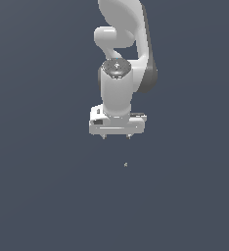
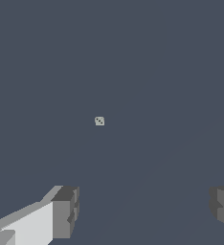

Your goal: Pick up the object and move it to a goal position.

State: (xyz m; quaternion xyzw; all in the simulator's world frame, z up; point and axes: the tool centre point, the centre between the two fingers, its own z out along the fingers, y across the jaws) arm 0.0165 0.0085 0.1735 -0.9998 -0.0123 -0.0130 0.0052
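The tabletop (image 1: 43, 196) was a flat dark blue-grey field with nothing on it to steer by, and no goal mark showed in either view. Above it the white arm (image 1: 117, 88) hung with its wrist pointing straight down. The gripper (image 1: 116, 137) sat well clear of the surface, its two fingers (image 2: 65, 210) spread wide apart and holding nothing; in the exterior view only their short tips showed under the hand.

The object (image 1: 125, 164) lay on the tabletop as a tiny pale speck, below the gripper in the exterior view and nearer the finger on that view's right than the midpoint. The wrist view showed the object (image 2: 99, 121) as a small pale cube with dark dots, ahead of the fingers and not between them.

The step in hand looked like the approach, with the grasp not yet begun. To do it well, the arm would probably have needed to shift sideways first, until the speck lay midway between the fingertips, and only then descend. The thing was far smaller than the fingers, so a small offset could have knocked it aside instead of trapping it. A slow, straight drop until the tips nearly met the surface, then a gentle squeeze, seemed the safest course.
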